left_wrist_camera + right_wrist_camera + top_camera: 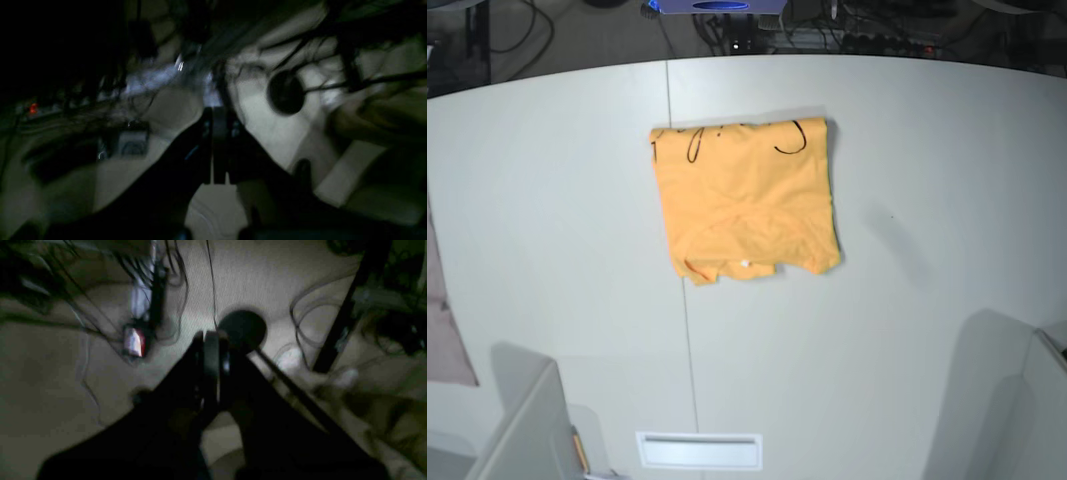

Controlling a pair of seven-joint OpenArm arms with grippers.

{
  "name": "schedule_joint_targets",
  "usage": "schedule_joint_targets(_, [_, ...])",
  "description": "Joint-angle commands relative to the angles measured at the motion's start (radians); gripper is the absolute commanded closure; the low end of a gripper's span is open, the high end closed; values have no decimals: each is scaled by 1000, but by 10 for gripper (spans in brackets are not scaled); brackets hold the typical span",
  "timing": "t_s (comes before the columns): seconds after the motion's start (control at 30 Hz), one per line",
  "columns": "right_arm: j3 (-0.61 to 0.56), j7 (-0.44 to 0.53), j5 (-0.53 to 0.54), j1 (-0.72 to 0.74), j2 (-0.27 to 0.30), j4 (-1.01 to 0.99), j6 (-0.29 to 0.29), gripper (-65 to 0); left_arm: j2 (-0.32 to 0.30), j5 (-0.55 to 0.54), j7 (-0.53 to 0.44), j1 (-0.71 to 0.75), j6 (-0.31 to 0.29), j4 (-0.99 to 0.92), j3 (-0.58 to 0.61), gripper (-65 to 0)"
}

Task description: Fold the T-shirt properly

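1. Big pale grey desk filling nearly the whole base view, with a thin seam running from 12 down to 6 o'clock, left of centre.
2. Orange-yellow T-shirt lying flat on the desk, folded into a rough rectangle, a bit toward 12 o'clock from the middle. Black curved line markings along its far edge; neck opening showing near the 6 o'clock edge.
3. Strip of pale pinkish-grey cloth at 9 o'clock on the desk edge, well apart from the shirt.
4. Left gripper, dark and blurry in its wrist view: fingers pressed together, nothing between them, pointing at dim clutter and cables.
5. Right gripper, same deal: fingers closed tight, empty, over a beige floor with cables.
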Motion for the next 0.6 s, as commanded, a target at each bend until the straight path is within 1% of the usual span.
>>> schedule_joint_targets(0.0, [-28,54,-1,24,0,-72,-16,0,6,-4,-26,4,22,-47,1,0])
schedule_joint_targets(0.03, [-72,98,12,64,-7,-168,-16,0,22,-4,-26,-24,61,-96,1,0])
schedule_joint_targets(0.13, [-209,258,51,169,-59,-435,-16,0,58,-13,-21,-99,121,-222,-2,0])
schedule_joint_targets(0.17, [-241,301,66,199,-75,-521,-16,0,69,-15,-18,-125,136,-264,-2,0])
schedule_joint_targets(0.27, [-284,370,94,255,-127,-685,-16,0,91,-13,11,-210,156,-386,-1,0])
schedule_joint_targets(0.33, [-283,383,95,280,-139,-727,-16,0,92,-15,78,-266,156,-446,-1,0])
schedule_joint_targets(0.37, [-283,383,95,289,-139,-727,-16,0,92,-15,112,-286,156,-447,-1,0])
schedule_joint_targets(0.5, [-283,382,95,331,-136,-734,-16,0,89,-15,217,-331,156,-397,-2,0])
schedule_joint_targets(0.57, [-283,382,95,338,-130,-734,-16,0,86,-15,246,-354,156,-377,-2,0])
